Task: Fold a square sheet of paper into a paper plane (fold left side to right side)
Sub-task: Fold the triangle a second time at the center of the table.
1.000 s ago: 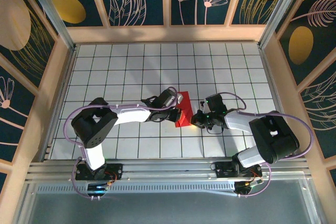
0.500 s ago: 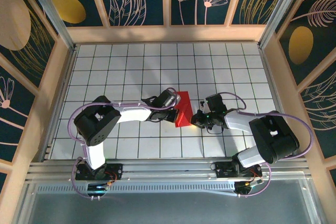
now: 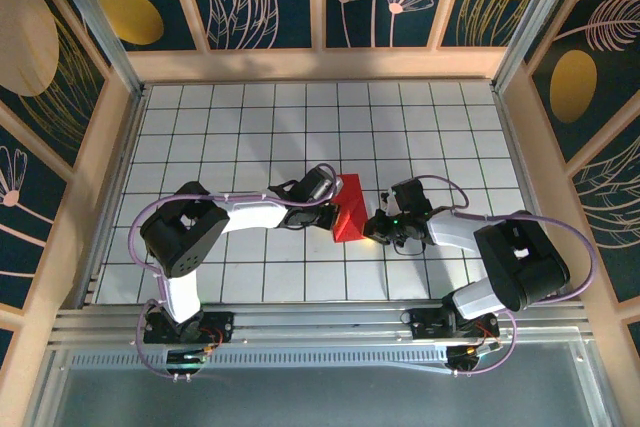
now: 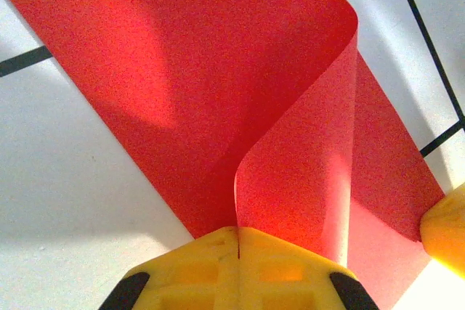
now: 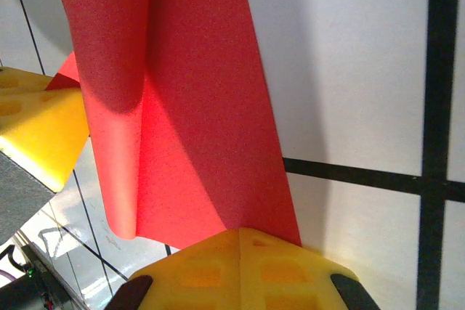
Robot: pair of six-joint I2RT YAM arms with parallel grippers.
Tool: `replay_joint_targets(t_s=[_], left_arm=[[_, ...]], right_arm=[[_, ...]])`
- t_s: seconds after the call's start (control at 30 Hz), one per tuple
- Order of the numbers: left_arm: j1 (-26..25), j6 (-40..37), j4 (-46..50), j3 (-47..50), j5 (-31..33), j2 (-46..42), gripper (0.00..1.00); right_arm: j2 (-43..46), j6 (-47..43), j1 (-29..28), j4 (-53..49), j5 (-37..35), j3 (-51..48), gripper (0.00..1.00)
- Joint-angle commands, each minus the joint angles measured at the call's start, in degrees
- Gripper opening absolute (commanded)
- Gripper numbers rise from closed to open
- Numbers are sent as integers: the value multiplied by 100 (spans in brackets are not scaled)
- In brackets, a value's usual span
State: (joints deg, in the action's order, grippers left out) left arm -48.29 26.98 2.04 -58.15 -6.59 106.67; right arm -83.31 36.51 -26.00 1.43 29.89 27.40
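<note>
Well, the red sheet of paper (image 3: 352, 209) lies mid-way on the tiled worktop (image 3: 250, 127), between both arms, with its left side curled up and over. The left pincer (image 4: 238, 231) is closed on that lifted edge, and the right pincer (image 5: 240, 231) is closed on the opposite edge. The paper looks thin, light and floppy. I think it creases or tears easily, so it is best held at the very edges.
</note>
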Motion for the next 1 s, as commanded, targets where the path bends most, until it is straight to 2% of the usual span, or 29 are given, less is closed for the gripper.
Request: replay_joint_targets(t_s=[0.0,0.97], left_arm=[[46,-138,114,-175,48,76,0],[48,-165,200,-249,184,229,0]], right_arm=[[-149,-78,-41,-330,-247,41,0],[-158,-91,-38,-339,-238,73,0]])
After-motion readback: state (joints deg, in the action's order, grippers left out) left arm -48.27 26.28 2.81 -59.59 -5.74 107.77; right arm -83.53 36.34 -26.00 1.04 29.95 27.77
